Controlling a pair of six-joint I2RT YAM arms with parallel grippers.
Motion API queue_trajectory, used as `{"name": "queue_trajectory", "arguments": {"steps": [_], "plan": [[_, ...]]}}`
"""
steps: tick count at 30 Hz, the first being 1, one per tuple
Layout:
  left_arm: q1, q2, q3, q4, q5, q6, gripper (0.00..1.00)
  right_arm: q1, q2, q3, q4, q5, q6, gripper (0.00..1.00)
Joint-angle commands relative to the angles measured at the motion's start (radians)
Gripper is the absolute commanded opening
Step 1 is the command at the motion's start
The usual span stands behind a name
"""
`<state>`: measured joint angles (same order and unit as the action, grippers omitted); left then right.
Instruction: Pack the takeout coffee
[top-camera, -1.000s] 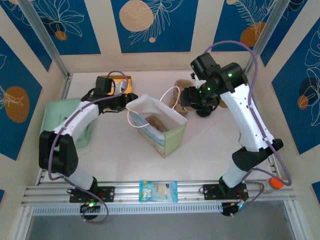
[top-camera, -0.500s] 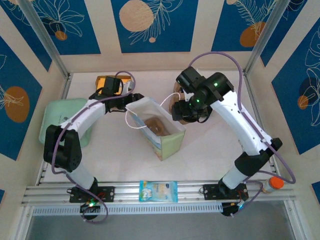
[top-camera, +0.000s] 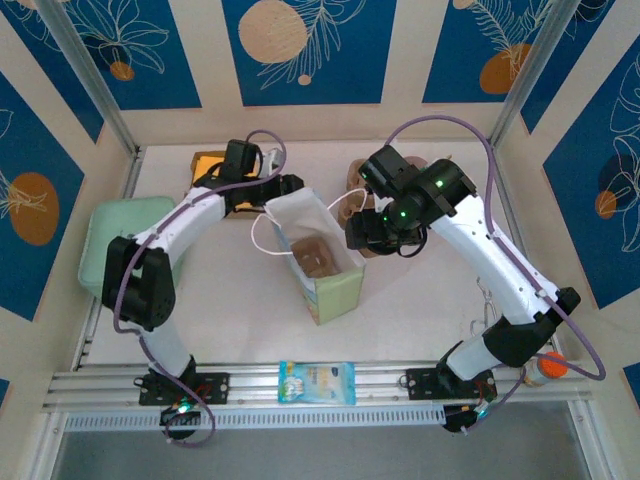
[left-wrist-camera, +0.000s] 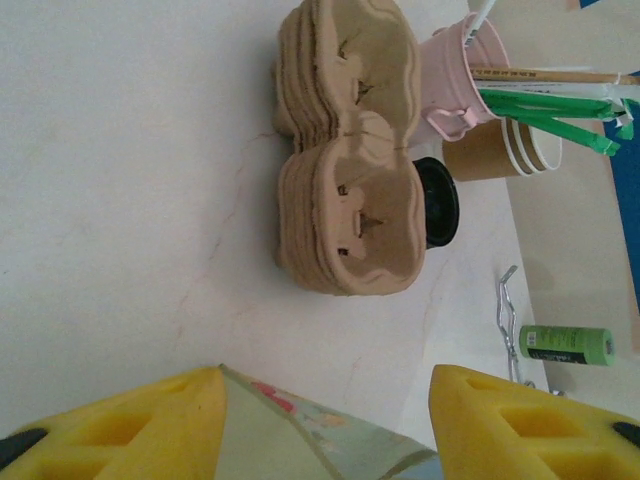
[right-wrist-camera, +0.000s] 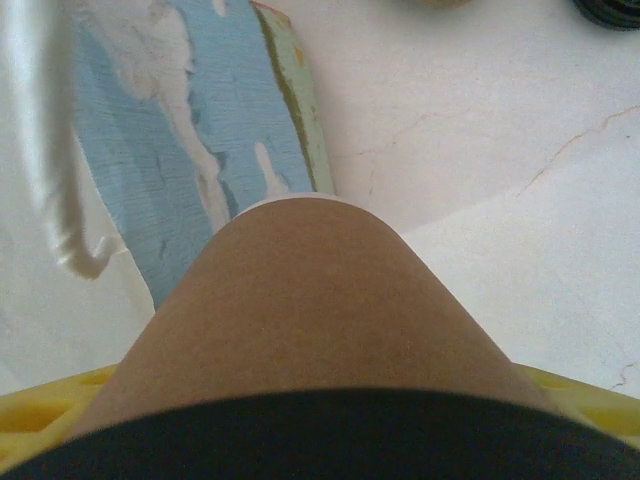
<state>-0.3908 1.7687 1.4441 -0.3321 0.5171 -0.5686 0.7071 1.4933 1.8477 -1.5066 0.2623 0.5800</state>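
Note:
The takeout coffee (right-wrist-camera: 320, 300), a brown paper cup with a black lid, sits between the yellow fingers (right-wrist-camera: 40, 412) of my right gripper (top-camera: 368, 230), which is shut on it. It hangs just right of the open paper bag (top-camera: 322, 262), whose blue-and-green side (right-wrist-camera: 200, 130) is close in the right wrist view. A brown cardboard carrier (top-camera: 318, 256) lies inside the bag. My left gripper (top-camera: 287, 188) is at the bag's far-left rim, open. The bag's edge (left-wrist-camera: 300, 430) stands between its yellow pads (left-wrist-camera: 120, 425), against the left one.
Beyond the bag stand stacked pulp cup carriers (left-wrist-camera: 345, 150), a pink cup of utensils (left-wrist-camera: 455, 70), lidless paper cups (left-wrist-camera: 505, 150) and a black lid (left-wrist-camera: 438, 200). A green tray (top-camera: 110, 240) is at left, an orange box (top-camera: 210, 162) at back, a snack packet (top-camera: 316, 382) on the front rail.
My right arm has carried the cup toward the front, up to the bag's right side. My left gripper has moved right along the bag's far rim, and the bag has turned and narrowed.

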Motion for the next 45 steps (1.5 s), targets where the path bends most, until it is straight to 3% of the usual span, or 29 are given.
{"name": "queue_trajectory", "arguments": {"steps": [1,9,15,20,25,30,36,45], "plan": [[-0.016,0.036,0.081,-0.008,-0.005,-0.007,0.56,0.001,-0.03,-0.001,0.005,-0.01,0.027,0.64],[0.075,-0.015,0.151,-0.085,-0.025,0.013,0.56,-0.082,-0.053,0.011,-0.027,0.037,0.019,0.64],[0.174,-0.182,-0.065,-0.017,-0.058,-0.027,0.57,-0.132,-0.071,-0.039,-0.001,0.022,-0.011,0.63],[0.176,-0.275,-0.266,0.027,-0.084,-0.033,0.56,-0.123,-0.077,-0.096,0.022,-0.001,-0.014,0.63],[0.155,-0.273,-0.38,0.092,-0.081,-0.063,0.54,-0.081,-0.082,-0.132,0.031,-0.004,0.004,0.63],[0.082,-0.213,-0.365,0.118,-0.098,-0.064,0.53,-0.027,-0.085,-0.147,0.045,-0.021,0.031,0.63],[0.053,-0.178,-0.341,0.135,-0.087,-0.074,0.53,-0.033,-0.099,-0.14,0.022,0.003,0.038,0.63],[0.153,-0.29,-0.274,0.0,-0.118,-0.006,0.53,-0.1,-0.083,0.055,-0.139,0.166,-0.003,0.63]]}}
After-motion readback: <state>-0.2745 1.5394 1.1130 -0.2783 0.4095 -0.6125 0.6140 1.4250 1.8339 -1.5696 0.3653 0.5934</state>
